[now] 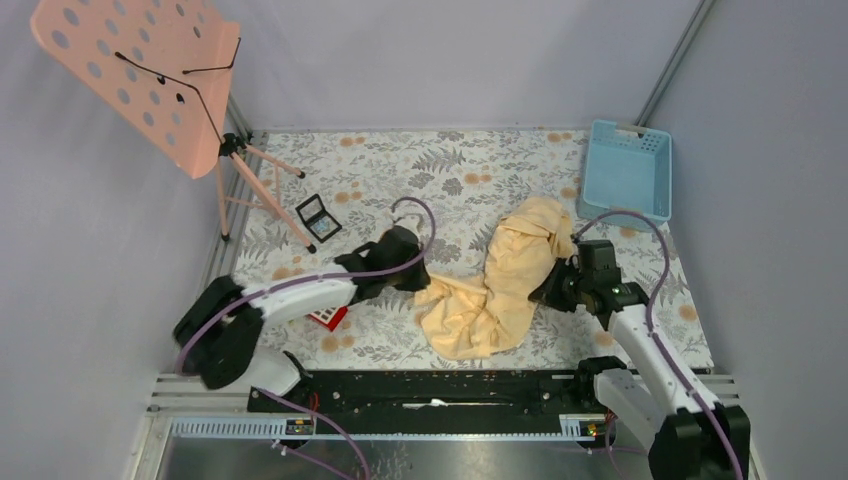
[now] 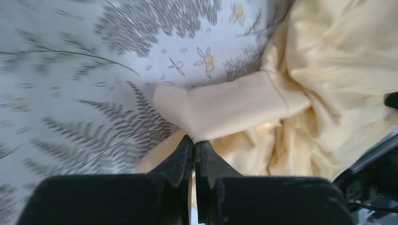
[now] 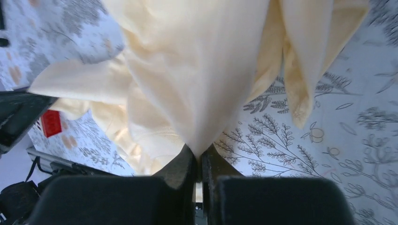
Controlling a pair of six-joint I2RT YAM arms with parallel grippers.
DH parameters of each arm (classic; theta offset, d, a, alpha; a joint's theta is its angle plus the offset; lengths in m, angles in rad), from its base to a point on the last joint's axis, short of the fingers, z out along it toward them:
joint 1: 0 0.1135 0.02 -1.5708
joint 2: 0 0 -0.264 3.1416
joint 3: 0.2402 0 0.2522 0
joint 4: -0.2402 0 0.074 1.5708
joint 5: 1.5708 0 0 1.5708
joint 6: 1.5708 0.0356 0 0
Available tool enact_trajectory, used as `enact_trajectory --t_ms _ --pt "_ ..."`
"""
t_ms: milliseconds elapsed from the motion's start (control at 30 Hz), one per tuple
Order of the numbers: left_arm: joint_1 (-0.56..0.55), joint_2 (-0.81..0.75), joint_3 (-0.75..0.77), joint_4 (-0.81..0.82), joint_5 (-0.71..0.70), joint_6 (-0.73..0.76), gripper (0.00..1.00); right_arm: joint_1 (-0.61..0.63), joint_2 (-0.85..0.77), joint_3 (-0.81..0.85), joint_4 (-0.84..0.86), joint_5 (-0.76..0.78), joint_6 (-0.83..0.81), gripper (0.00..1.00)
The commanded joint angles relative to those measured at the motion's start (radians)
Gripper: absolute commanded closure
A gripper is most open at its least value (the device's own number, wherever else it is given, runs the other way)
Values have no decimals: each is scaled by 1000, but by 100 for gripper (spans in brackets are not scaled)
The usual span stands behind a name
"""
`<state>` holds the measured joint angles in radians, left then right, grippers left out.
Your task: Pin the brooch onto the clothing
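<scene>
The clothing (image 1: pixel 505 280) — pale yellow-cream, plain, crumpled into a long heap — is spread on the floral table (image 1: pixel 450 165) from near centre towards the far right. Its left edge, beside a sleeve, is pinched in the closed left gripper (image 2: pixel 194 143); a fold on its right side is clamped in the closed right gripper (image 3: pixel 197 154). Open tabletop is seen beyond it, bounded by a blue basket (image 1: pixel 628 170) at the far right and a pink stand (image 1: pixel 140 75) at the far left

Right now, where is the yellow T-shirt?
In the overhead view the T-shirt lies bunched right of centre on the table, the left gripper and right gripper each pinching an edge, the blue basket beyond it.
</scene>
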<state>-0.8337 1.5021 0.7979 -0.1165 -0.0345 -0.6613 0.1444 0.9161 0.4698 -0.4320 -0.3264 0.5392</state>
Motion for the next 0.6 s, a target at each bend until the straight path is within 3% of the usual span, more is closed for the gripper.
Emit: enact_trajectory --t_ms 0,133,367,567 --pt "63 -311 -11 -91 -126 40 100 8 -133 167 -165 138 -65 100" --pt "113 -556 -16 -271 -233 86 100 9 -175 362 -298 225 -121 100" --pt "145 -821 111 -520 -233 146 100 8 -53 904 -423 89 -181 100" --pt "145 -932 215 -570 17 228 100 11 95 1258 -331 -132 -113 100"
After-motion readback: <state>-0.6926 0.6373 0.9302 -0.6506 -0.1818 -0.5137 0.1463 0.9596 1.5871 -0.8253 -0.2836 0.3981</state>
